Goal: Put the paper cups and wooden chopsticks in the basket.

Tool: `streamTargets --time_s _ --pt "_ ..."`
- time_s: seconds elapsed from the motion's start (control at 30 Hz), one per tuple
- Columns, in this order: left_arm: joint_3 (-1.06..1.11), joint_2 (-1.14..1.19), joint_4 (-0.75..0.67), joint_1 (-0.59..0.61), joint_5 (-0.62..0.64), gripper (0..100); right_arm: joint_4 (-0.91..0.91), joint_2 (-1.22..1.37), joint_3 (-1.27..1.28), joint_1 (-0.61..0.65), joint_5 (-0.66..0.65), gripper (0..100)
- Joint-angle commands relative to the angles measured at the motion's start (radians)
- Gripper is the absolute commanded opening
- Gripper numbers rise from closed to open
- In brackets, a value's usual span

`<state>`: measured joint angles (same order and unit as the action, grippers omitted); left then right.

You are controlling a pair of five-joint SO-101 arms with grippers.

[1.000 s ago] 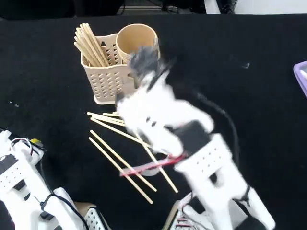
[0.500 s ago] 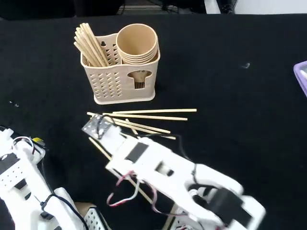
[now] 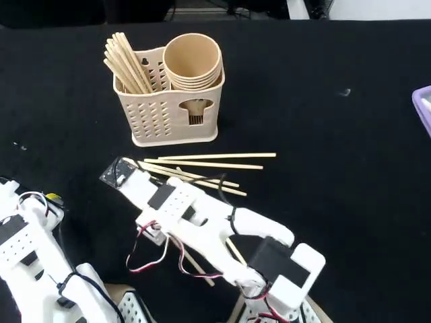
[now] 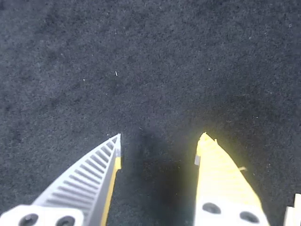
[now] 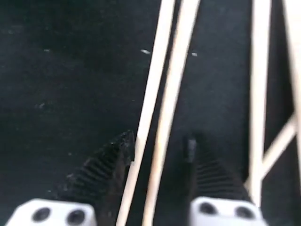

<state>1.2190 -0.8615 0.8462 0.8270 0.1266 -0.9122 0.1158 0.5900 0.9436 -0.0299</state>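
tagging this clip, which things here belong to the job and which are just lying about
Job:
- basket
- cups, stacked in it
- chopsticks, standing in it
- loose chopsticks on the table
- right gripper, open astride two of them

Lying about:
- purple object at the table's edge
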Motion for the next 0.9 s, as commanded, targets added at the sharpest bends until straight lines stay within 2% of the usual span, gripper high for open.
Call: streamTargets --time_s 0.0,0.07,0.23,0.43,0.57,0.67,0.8,0.87 --pt "-0.053 -0.012 -0.014 -0.004 0.002 26 -0.041 0.016 -0.015 0.02 -0.052 2.0" --pt "-0.053 -0.012 -0.012 -0.002 0.002 26 -0.066 0.01 -0.007 0.014 -0.104 1.1" --pt "-0.053 -0.012 -0.012 -0.002 0.002 26 -0.095 -0.108 0.018 -0.051 -0.109 1.0" --pt "-0.054 -0.012 -0.012 -0.002 0.002 26 -0.298 -0.498 -0.031 -0.11 -0.138 1.0" --pt "-0.056 -0.012 -0.012 -0.002 0.002 26 -0.342 -0.746 -0.11 -0.155 -0.143 1.1" --pt "-0.056 -0.012 -0.012 -0.004 0.002 26 -0.212 -0.885 -0.18 -0.209 -0.141 1.1" --pt "-0.054 -0.012 -0.012 -0.004 0.002 26 0.241 -0.915 -0.139 -0.249 -0.137 1.1" --pt "-0.053 -0.012 -0.012 -0.004 0.002 26 0.342 -0.894 -0.084 -0.241 -0.137 1.1"
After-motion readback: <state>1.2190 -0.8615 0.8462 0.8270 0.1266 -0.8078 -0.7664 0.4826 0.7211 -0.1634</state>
